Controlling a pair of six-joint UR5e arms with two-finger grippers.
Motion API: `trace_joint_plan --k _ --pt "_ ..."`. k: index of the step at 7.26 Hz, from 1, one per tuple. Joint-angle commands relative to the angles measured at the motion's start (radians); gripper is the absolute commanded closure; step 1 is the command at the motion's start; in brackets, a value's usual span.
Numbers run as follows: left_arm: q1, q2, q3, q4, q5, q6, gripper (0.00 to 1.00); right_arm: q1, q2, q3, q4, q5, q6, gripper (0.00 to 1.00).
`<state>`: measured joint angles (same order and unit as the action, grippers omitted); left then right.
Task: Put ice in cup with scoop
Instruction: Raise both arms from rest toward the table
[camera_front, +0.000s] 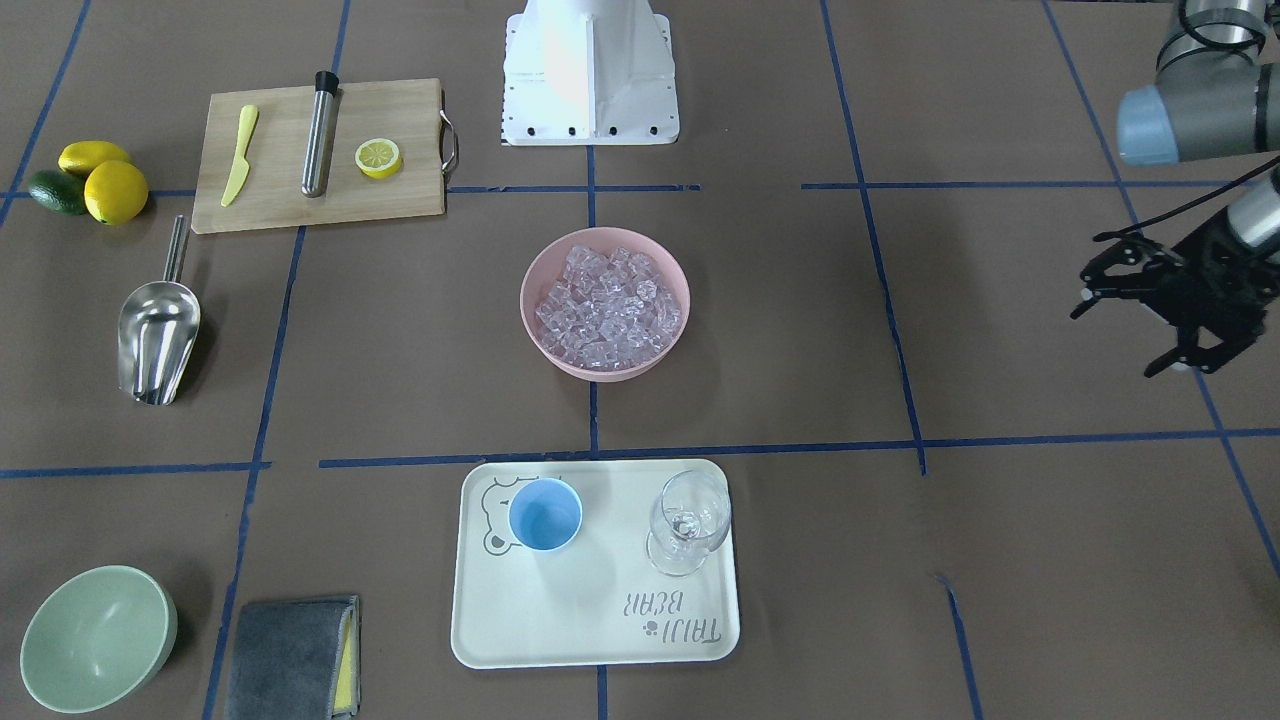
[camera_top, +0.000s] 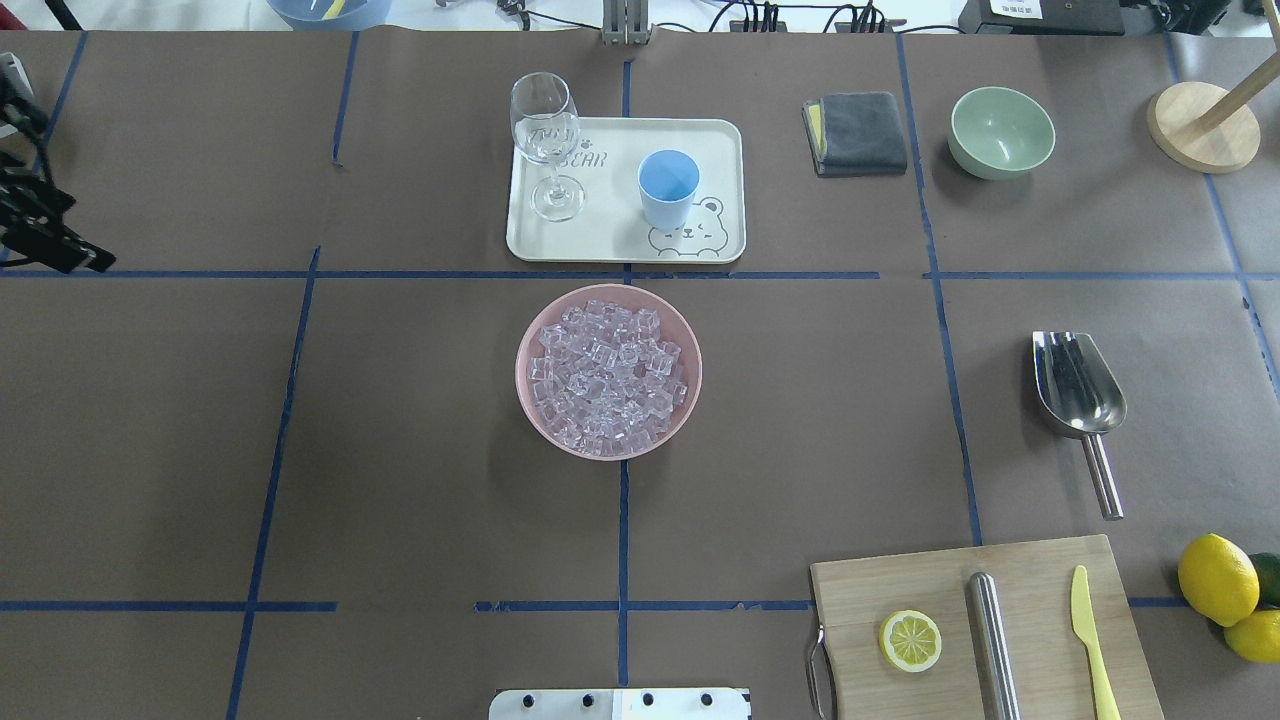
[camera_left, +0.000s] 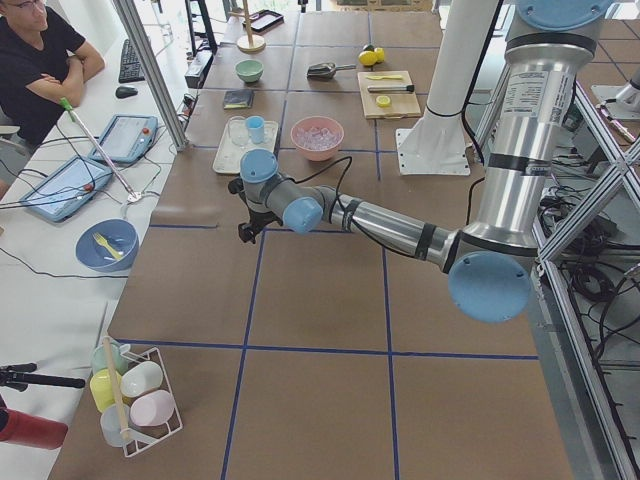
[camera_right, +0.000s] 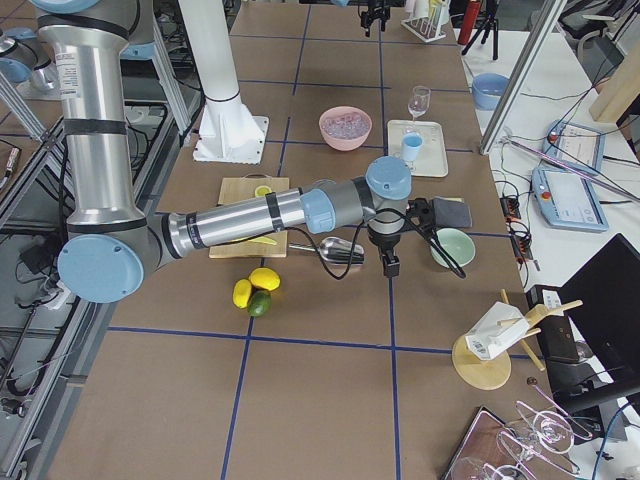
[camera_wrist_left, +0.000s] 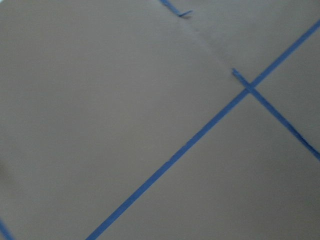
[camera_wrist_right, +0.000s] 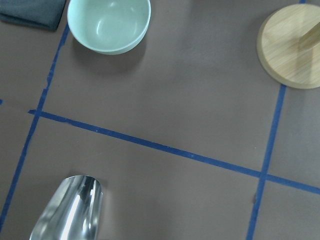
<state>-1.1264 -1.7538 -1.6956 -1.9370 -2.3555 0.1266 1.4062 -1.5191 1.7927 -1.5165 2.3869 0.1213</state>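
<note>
The ice (camera_front: 607, 310) fills a pink bowl (camera_front: 527, 300) at the table's middle; it also shows in the overhead view (camera_top: 607, 375). The light-blue cup (camera_front: 545, 514) stands upright on a white tray (camera_front: 600, 630), seen from overhead too (camera_top: 668, 187). The steel scoop (camera_front: 158, 340) lies on the table by itself (camera_top: 1080, 395); its trough shows in the right wrist view (camera_wrist_right: 70, 212). My left gripper (camera_front: 1115, 340) is open and empty, far from all of them. My right gripper (camera_right: 390, 262) hovers just beyond the scoop's trough; it is open.
A wine glass (camera_front: 688, 520) stands on the tray beside the cup. A pale green bowl (camera_top: 1001, 130) and a grey cloth (camera_top: 855, 132) lie near it. A cutting board (camera_top: 1040, 590) holds a lemon half, steel cylinder and knife. Lemons (camera_top: 1216, 578) and a wooden stand (camera_top: 1203, 125) sit at the edge.
</note>
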Motion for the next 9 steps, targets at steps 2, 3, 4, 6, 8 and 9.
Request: trace_joint_plan --k 2,3,4,6,8,9 --pt "0.21 -0.122 0.017 -0.251 0.053 -0.022 0.0 -0.084 -0.047 0.019 0.004 -0.002 0.107 0.0" --pt "0.282 -0.156 0.054 -0.345 0.137 -0.024 0.0 -0.087 -0.068 0.027 0.022 -0.002 0.163 0.0" --pt "0.356 -0.186 0.11 -0.412 0.168 -0.028 0.0 -0.116 -0.073 0.034 0.074 -0.006 0.323 0.0" --pt "0.387 -0.214 0.139 -0.424 0.168 -0.028 0.0 -0.255 -0.166 0.042 0.351 -0.114 0.628 0.0" --pt "0.387 -0.216 0.139 -0.5 0.168 -0.025 0.0 -0.39 -0.205 0.077 0.395 -0.14 0.769 0.0" --pt "0.389 -0.214 0.142 -0.549 0.17 -0.018 0.0 -0.438 -0.219 0.097 0.395 -0.155 0.82 0.0"
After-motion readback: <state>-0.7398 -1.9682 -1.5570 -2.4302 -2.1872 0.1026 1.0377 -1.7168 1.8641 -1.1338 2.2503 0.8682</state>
